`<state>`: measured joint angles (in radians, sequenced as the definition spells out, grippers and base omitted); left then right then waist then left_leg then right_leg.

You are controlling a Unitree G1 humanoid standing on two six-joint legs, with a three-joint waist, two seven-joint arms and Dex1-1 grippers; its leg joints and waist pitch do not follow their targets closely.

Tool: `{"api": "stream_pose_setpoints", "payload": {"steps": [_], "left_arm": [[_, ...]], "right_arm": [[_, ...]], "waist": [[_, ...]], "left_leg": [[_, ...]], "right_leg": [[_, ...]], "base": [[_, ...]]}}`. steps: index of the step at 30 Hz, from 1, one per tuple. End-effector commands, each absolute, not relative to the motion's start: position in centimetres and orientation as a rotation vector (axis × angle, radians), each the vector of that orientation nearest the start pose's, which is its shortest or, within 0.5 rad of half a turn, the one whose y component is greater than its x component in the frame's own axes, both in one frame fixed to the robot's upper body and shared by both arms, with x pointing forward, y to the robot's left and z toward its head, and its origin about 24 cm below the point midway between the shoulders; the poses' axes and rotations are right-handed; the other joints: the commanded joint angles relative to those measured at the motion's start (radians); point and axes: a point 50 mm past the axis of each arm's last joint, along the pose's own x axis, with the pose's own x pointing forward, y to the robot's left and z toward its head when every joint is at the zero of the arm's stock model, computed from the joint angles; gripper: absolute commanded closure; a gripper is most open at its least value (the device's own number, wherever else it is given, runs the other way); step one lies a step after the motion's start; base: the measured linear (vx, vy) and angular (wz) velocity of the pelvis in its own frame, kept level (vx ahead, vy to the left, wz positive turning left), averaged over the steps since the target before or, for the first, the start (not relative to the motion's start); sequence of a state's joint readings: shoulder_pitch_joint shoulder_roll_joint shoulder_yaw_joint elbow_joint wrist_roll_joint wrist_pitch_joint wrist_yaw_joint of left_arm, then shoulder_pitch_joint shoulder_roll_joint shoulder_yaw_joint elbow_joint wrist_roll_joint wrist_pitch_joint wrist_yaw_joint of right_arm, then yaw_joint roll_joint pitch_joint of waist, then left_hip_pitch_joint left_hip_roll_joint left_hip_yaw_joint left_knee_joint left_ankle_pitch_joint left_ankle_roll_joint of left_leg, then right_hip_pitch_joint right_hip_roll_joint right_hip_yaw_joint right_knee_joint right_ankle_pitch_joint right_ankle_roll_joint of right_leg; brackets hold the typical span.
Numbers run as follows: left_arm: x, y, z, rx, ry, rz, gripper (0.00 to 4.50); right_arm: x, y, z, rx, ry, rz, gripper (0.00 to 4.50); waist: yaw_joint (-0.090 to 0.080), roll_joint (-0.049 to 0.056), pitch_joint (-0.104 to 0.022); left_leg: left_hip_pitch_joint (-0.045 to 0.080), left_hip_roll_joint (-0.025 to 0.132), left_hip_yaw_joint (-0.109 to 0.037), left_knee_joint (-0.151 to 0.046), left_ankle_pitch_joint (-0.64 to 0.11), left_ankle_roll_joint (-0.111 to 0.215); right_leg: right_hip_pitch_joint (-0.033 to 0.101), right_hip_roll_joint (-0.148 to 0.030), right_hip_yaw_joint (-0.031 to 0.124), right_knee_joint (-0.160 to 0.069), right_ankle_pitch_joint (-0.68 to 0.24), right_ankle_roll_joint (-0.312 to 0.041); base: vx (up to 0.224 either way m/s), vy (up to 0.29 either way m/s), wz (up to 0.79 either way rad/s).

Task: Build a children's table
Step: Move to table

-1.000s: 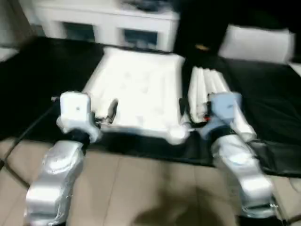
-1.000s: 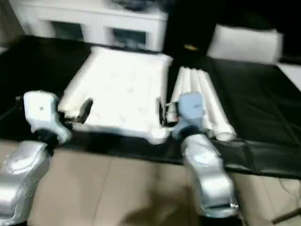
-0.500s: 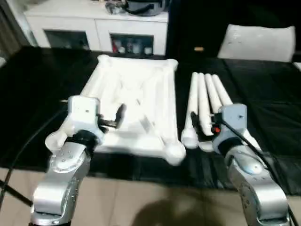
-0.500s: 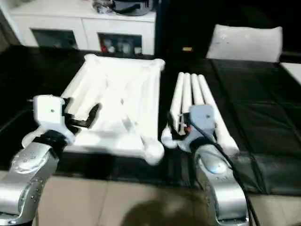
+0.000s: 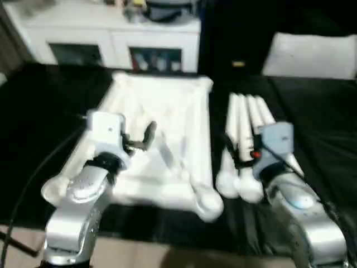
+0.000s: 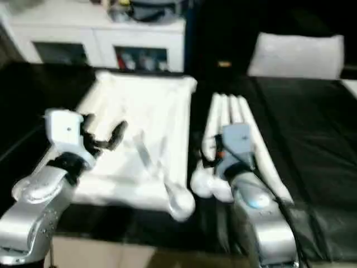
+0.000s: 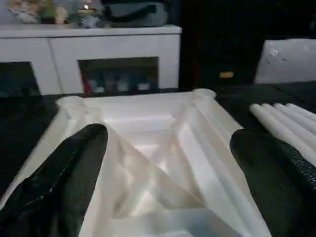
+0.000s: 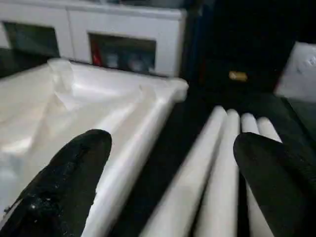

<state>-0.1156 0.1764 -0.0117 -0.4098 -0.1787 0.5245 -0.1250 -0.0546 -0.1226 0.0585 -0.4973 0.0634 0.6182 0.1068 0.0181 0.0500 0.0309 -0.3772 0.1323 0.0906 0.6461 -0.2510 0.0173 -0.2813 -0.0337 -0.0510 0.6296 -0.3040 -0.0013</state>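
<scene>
Both end effectors are spread and empty, the left end effector (image 7: 168,163) over the upturned table top (image 5: 167,128), the right end effector (image 8: 170,168) above the 4 legs (image 5: 245,134) lying beside it on the black mat (image 5: 318,123).

So around the work area we've got a black mat (image 5: 50,111) covering a work table, with a strip of light tiled floor (image 5: 167,258) peeking out at the near edge. At the far side there's a white cabinet (image 5: 111,39) with glass doors, some small stuff behind the glass we can't make out, plus a dark item (image 5: 167,10) and assorted clutter on top. Far right, a flat white board (image 5: 312,56) stands upright behind the mat. A thin black cable (image 5: 30,178) runs along near left.
</scene>
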Motion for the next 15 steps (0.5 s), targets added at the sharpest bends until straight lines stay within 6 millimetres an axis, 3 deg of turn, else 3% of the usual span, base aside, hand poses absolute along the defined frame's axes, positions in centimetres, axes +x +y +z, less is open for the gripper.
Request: {"api": "stream_pose_setpoints", "payload": {"steps": [1,2,3,4,5,6,7,8,9,10,11,12,13,14,15], "left_arm": [[26.1,15.6,11.1,0.043,0.031,-0.184,0.00],[26.1,15.6,11.1,0.043,0.031,-0.184,0.00],[26.1,15.6,11.0,0.047,0.037,-0.173,0.00],[26.1,15.6,11.0,0.047,0.037,-0.173,0.00],[26.1,15.5,11.1,0.051,0.030,-0.188,0.00],[26.1,15.5,11.1,0.053,0.029,-0.195,0.00],[26.1,15.5,11.1,0.051,0.030,-0.196,0.00],[26.1,15.5,11.2,0.037,0.032,-0.201,0.00],[26.1,15.5,11.3,0.035,0.030,-0.201,0.00],[26.1,15.5,11.3,0.035,0.030,-0.201,0.00],[26.2,15.6,11.4,0.057,0.021,-0.200,0.00],[26.2,15.6,11.4,0.059,0.020,-0.200,0.00],[26.3,15.7,11.5,0.091,0.016,-0.184,0.00],[26.4,15.8,11.6,0.099,0.013,-0.162,0.00],[26.4,15.8,11.6,0.109,0.013,-0.161,0.00]], "right_arm": [[24.9,-13.3,11.3,-0.053,0.062,0.245,0.04],[24.9,-13.3,11.3,-0.053,0.062,0.245,0.04],[24.8,-13.4,11.3,-0.054,0.066,0.245,0.04],[24.8,-13.4,11.3,-0.054,0.066,0.245,0.04],[24.8,-13.3,11.4,-0.071,0.056,0.263,0.04],[24.8,-13.2,11.4,-0.068,0.054,0.271,0.04],[24.8,-13.2,11.4,-0.070,0.058,0.267,0.04],[24.9,-13.4,11.1,-0.081,0.084,0.240,0.04],[25.0,-13.4,10.9,-0.073,0.101,0.232,0.04],[25.0,-13.4,10.9,-0.073,0.101,0.232,0.04],[24.9,-13.3,10.5,-0.016,0.136,0.230,0.04],[24.9,-13.2,10.5,-0.015,0.137,0.230,0.04],[24.9,-13.2,10.2,0.001,0.150,0.225,0.04],[24.9,-13.2,10.1,-0.003,0.149,0.227,0.04],[24.9,-13.1,10.1,-0.007,0.147,0.234,0.04]], "waist": [[-0.006,0.007,-0.013],[-0.054,0.027,-0.060],[-0.059,0.026,-0.064],[-0.059,0.026,-0.064],[-0.047,0.007,-0.068],[-0.036,-0.018,-0.075],[-0.032,-0.039,-0.074],[-0.004,-0.053,-0.088],[-0.003,-0.059,-0.081],[-0.003,-0.059,-0.081],[0.014,-0.059,-0.070],[0.020,-0.058,-0.053],[0.038,-0.046,-0.040],[0.044,-0.038,-0.029],[0.031,-0.006,-0.034]], "left_leg": [[-0.009,0.062,-0.015,-0.104,-0.003,0.044],[0.128,0.139,-0.112,-0.102,0.081,0.174],[0.136,0.150,-0.130,-0.090,0.217,0.251],[0.136,0.150,-0.130,-0.090,0.217,0.251],[0.121,0.151,-0.132,-0.038,0.735,0.366],[0.070,0.083,-0.086,0.000,0.843,0.280],[0.019,0.042,-0.057,-0.002,0.806,0.221],[-0.040,-0.019,-0.012,-0.004,0.586,0.153],[-0.060,-0.009,-0.005,-0.018,0.261,0.114],[-0.060,-0.009,-0.005,-0.018,0.261,0.114],[-0.023,0.032,0.007,0.019,-0.050,-0.007],[-0.028,0.032,0.004,0.010,-0.092,-0.038],[-0.013,0.048,0.003,0.022,-0.168,-0.072],[0.001,0.060,0.001,0.001,-0.189,-0.085],[0.048,0.087,-0.002,-0.092,-0.210,-0.117]], "right_leg": [[0.033,-0.060,0.015,-0.111,-0.240,-0.194],[-0.072,-0.031,0.001,0.010,-0.003,-0.125],[-0.091,-0.041,0.009,0.029,0.048,-0.089],[-0.091,-0.041,0.009,0.029,0.048,-0.089],[-0.125,-0.099,0.057,0.016,0.209,0.002],[-0.091,-0.120,0.086,-0.015,0.403,0.000],[-0.047,-0.114,0.097,-0.006,0.565,0.007],[0.016,-0.093,0.104,0.012,0.980,0.077],[0.015,-0.143,0.107,0.001,1.086,0.102],[0.015,-0.143,0.107,0.001,1.086,0.102],[-0.007,-0.152,0.208,-0.044,0.728,0.075],[-0.010,-0.142,0.213,-0.063,0.549,0.043],[-0.023,-0.150,0.255,-0.102,0.192,-0.015],[-0.022,-0.131,0.268,-0.118,-0.061,-0.066],[-0.063,-0.045,0.181,-0.074,-0.101,-0.079]], "base": [[0.135,0.035,-0.04],[0.173,0.053,0.02],[0.151,0.032,0.06],[0.151,0.032,0.06],[0.103,0.016,0.02],[0.068,0.005,-0.02],[0.068,0.005,-0.02],[0.000,0.000,0.00],[0.000,0.000,0.00],[0.000,0.000,0.00],[-0.041,0.036,-0.20],[-0.058,0.094,-0.47],[-0.058,0.094,-0.47],[-0.076,0.160,-0.61],[-0.105,0.189,-0.52]]}}
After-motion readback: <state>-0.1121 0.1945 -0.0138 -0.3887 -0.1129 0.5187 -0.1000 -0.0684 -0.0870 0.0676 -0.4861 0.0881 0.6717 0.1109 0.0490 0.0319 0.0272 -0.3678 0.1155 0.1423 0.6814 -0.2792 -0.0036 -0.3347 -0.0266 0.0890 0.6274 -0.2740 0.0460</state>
